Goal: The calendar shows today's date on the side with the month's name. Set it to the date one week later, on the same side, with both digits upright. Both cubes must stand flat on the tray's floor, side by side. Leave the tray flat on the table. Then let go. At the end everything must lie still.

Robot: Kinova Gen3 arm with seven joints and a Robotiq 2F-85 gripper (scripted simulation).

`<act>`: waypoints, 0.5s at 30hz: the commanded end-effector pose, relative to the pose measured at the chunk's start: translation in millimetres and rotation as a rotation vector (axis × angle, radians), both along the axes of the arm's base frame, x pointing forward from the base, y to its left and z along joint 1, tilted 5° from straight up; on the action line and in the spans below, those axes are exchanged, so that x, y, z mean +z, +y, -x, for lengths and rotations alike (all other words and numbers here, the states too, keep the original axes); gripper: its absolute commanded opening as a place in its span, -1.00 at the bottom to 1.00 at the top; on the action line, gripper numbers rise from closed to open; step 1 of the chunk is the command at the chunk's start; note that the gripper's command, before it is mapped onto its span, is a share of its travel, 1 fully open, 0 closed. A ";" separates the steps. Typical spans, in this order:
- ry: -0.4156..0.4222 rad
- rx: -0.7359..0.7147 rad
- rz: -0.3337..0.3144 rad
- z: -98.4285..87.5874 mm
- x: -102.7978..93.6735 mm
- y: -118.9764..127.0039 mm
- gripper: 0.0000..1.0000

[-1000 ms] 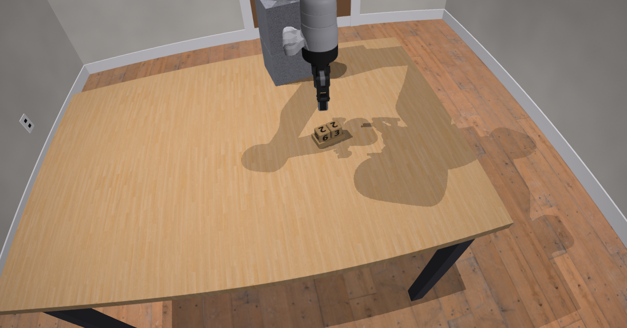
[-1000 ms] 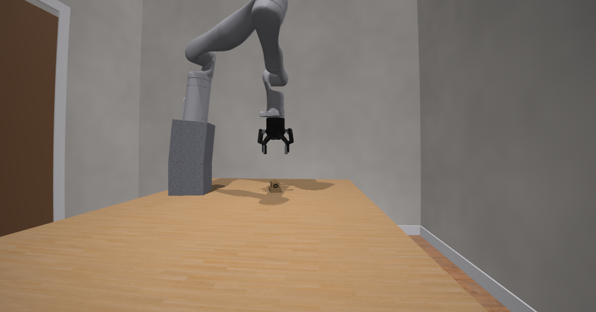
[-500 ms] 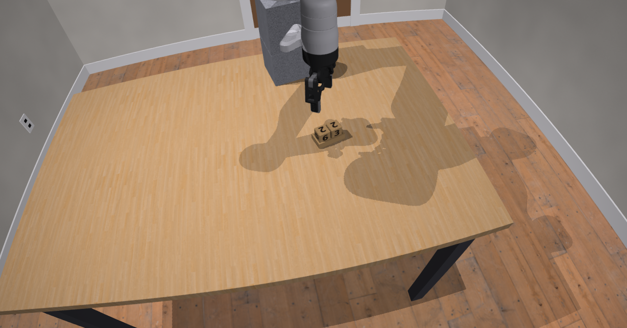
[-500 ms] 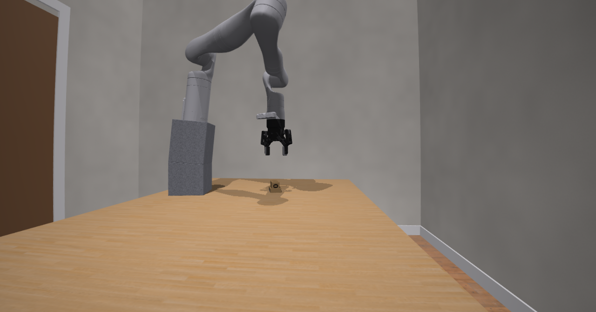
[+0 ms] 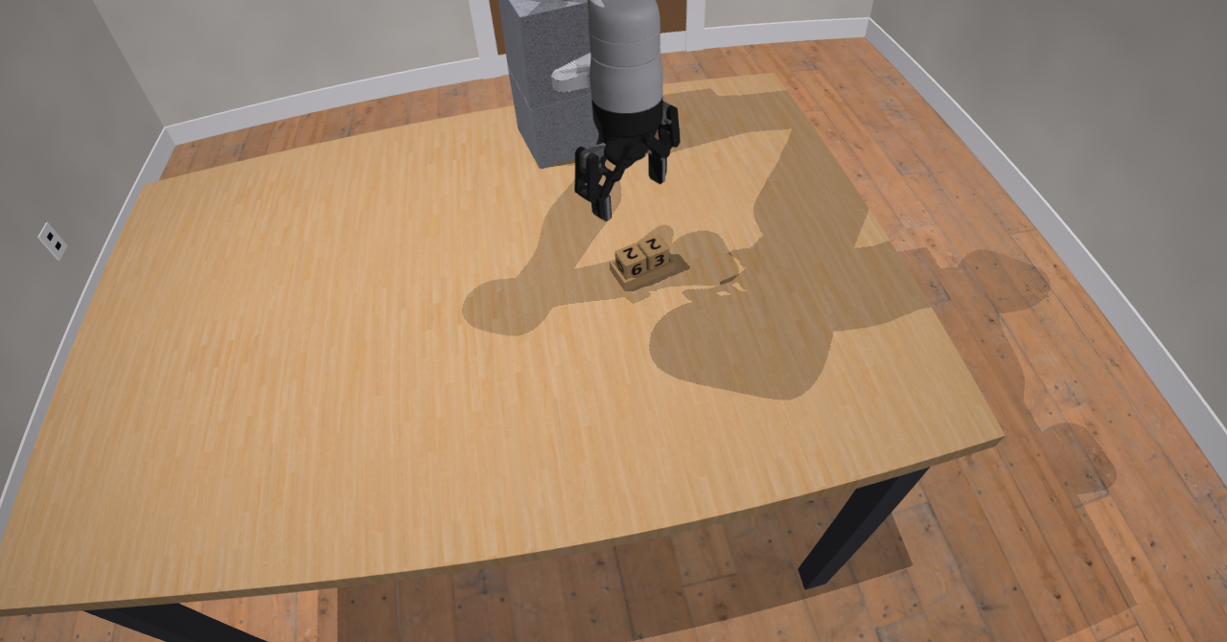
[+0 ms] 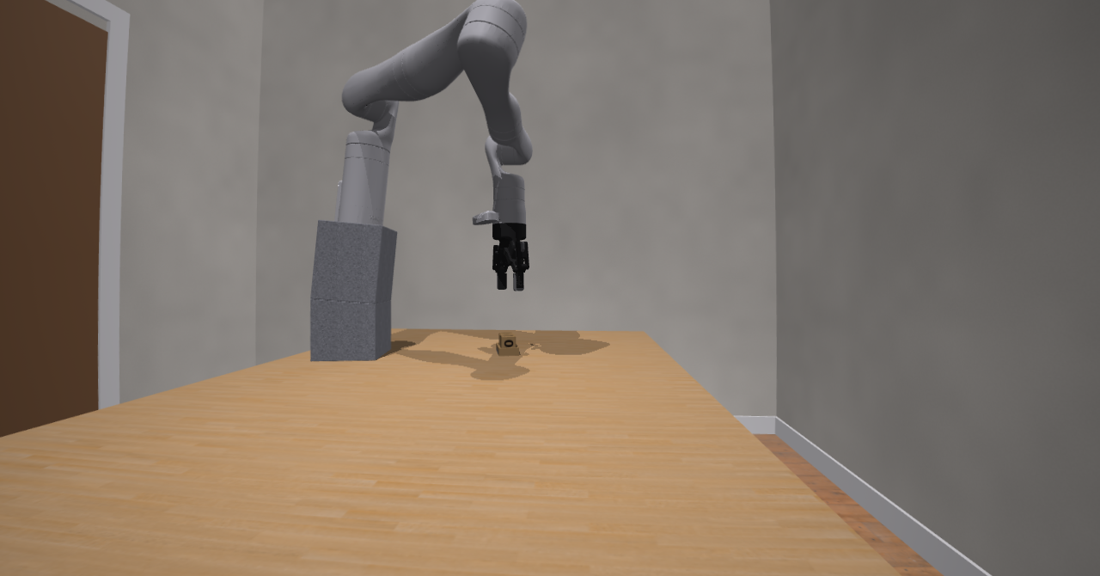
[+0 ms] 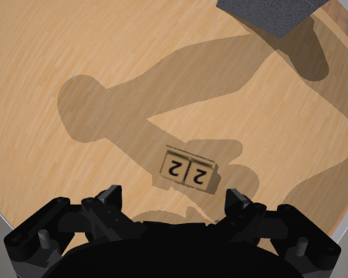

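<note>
Two small wooden cubes stand side by side in a low wooden tray [image 5: 649, 271] near the middle of the table. In the top view the left cube [image 5: 630, 261] shows a 2 on top and a 6 on its near face. The right cube [image 5: 656, 252] shows a 2 on top and a 3 on its near face. The wrist view shows both top faces, left [image 7: 175, 166] and right [image 7: 200, 176], each a 2. The exterior view shows the tray end-on [image 6: 507, 344] with a 0 on the cube's end face. My gripper [image 5: 626, 176] hangs open and empty well above the cubes; it also shows in the exterior view [image 6: 510, 281].
The arm's grey pedestal [image 5: 548, 80] stands at the table's far edge behind the tray. The arm's shadows fall across the table around the tray. The table's right edge stands well clear of the wall.
</note>
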State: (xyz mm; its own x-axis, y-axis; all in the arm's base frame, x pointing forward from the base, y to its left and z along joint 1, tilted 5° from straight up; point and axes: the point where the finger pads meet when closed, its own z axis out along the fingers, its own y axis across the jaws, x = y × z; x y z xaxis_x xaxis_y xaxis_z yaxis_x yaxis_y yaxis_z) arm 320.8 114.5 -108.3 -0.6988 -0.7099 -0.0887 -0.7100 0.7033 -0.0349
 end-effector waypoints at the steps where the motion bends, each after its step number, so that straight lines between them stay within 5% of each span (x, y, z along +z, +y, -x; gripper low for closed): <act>1: 0.006 -0.082 -0.010 1.8 -2.7 1.0 1.00; 15: 0.024 -0.549 -0.051 0.7 -9.4 1.3 1.00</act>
